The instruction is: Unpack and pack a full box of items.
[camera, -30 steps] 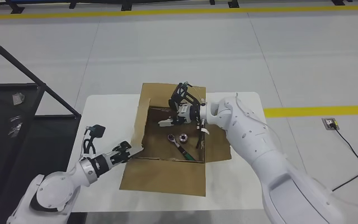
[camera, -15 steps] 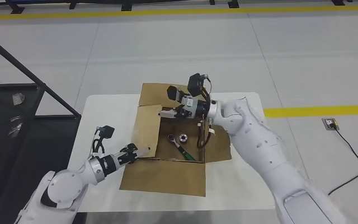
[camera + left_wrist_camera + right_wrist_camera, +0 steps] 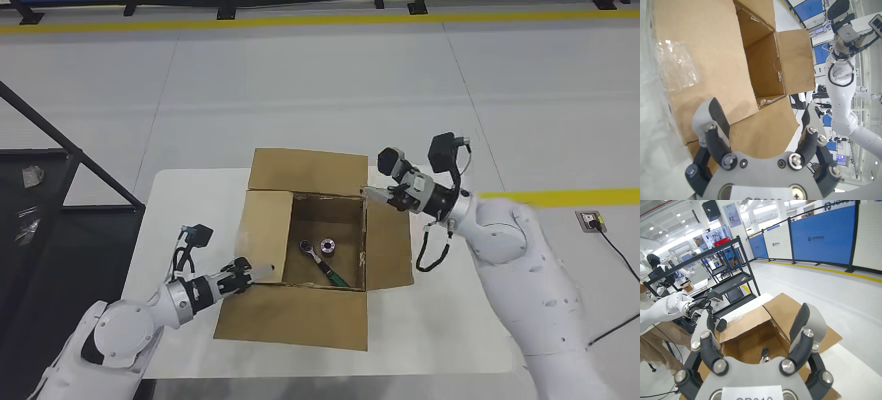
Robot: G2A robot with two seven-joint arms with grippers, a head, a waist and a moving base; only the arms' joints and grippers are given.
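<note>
**Entry: box, opened, packed again, flaps being closed**

1. Left claw: released, nothing between its fingers. In your left wrist view this claw stands spread just short of the box's side flap.
2. Right claw: released and empty. Your right wrist view has it poised above the opposite rim, with the opening ahead of and below it.
3. Box: cardboard, three flaps folded outward, the left one folded in over the opening, lying between your two claws on the white table.
4. Contents, below and ahead of the right claw:
   - a ratchet wrench flat on the box floor, its head also visible past the right claw;
   - a small round piece just beside the wrench.
5. Clear plastic bag: at the side flap's edge, ahead of the left claw. Whether it came from the box, you cannot tell.

Status, as a judgement: unpacking and repacking look done, with two items inside. Only closing the other flaps remains.
</note>
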